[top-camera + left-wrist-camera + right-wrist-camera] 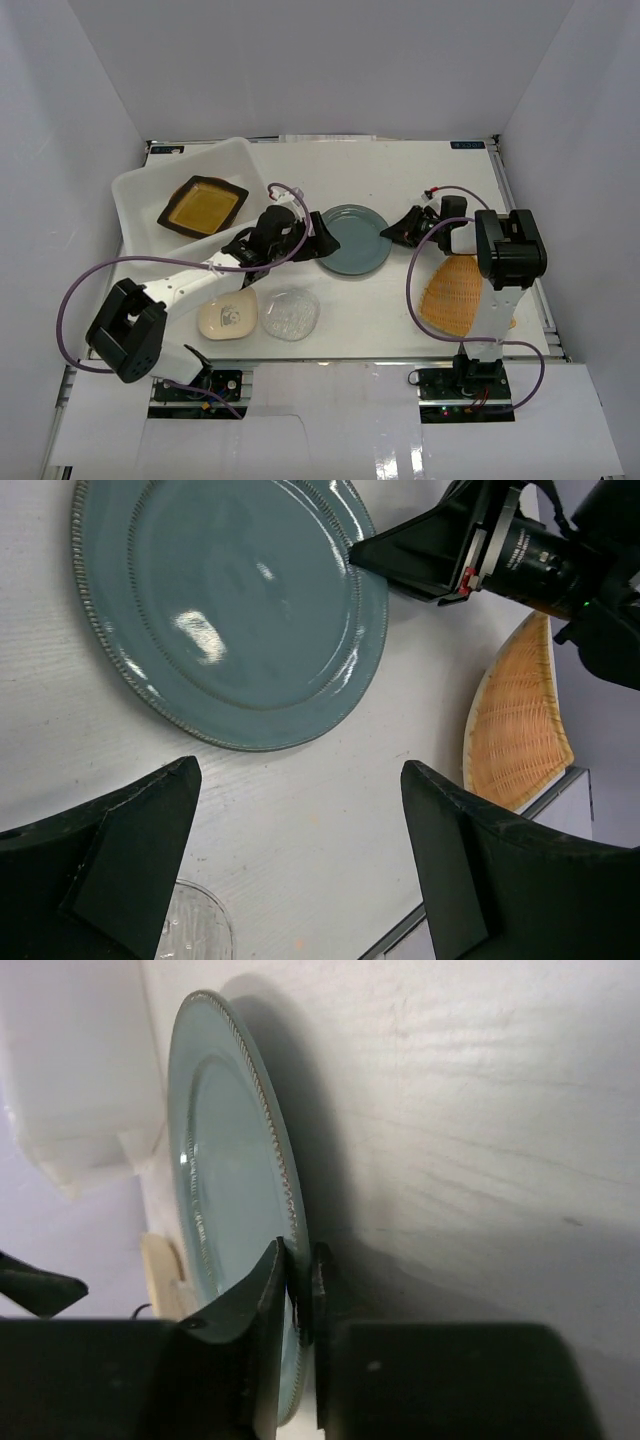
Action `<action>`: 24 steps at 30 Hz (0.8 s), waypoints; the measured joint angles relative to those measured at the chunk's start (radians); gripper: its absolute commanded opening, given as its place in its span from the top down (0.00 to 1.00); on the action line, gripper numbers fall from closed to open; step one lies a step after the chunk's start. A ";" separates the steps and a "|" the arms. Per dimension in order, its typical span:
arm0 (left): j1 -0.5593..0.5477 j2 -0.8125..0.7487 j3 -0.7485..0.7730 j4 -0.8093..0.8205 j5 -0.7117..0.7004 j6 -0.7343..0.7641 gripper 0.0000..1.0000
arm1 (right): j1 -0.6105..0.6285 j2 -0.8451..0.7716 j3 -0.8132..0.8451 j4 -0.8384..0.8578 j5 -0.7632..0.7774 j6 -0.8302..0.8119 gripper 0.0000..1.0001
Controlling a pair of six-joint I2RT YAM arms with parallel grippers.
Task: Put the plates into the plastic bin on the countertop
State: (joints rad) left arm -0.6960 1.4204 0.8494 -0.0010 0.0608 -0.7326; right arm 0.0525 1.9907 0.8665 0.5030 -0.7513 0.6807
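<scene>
The teal round plate [352,240] lies on the white countertop [400,180], mid-table. My right gripper [392,233] is shut on its right rim; the right wrist view shows the rim [225,1160] pinched between the fingers [268,1280]. My left gripper [318,237] is open and empty just left of the plate; its wrist view shows the plate [230,600] ahead of the gripper [300,770]. The white plastic bin [150,185] at the back left holds the black-rimmed amber square plate [205,207]. The tan floral and petal-patterned plates are near the front.
The orange woven plate [452,295] lies under the right arm near the right edge rail. The small cream square dish [228,316] and the small clear glass dish [291,313] sit side by side near the front. White walls enclose the table.
</scene>
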 measured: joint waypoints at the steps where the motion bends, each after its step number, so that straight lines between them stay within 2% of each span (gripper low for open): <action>1: 0.000 -0.010 0.000 -0.003 0.002 0.001 0.08 | -0.002 0.010 -0.005 0.017 -0.030 0.024 0.92; 6: 0.000 -0.057 0.000 -0.050 0.003 0.011 0.07 | -0.008 -0.028 -0.074 0.126 -0.056 0.127 0.92; 15: 0.010 -0.069 0.002 -0.113 0.028 0.040 0.05 | -0.075 -0.212 -0.210 0.330 -0.089 0.312 0.92; 20: 0.054 -0.016 0.008 -0.087 0.042 0.041 0.05 | -0.082 -0.242 -0.256 0.453 -0.117 0.408 0.92; 24: 0.105 0.025 0.004 0.017 0.083 0.017 0.07 | -0.080 -0.243 -0.285 0.537 -0.165 0.478 0.92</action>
State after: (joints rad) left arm -0.5911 1.4456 0.8532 0.0162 0.1440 -0.7158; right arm -0.0273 1.7481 0.5812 1.0401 -0.9161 1.1584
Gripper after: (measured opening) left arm 0.943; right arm 0.120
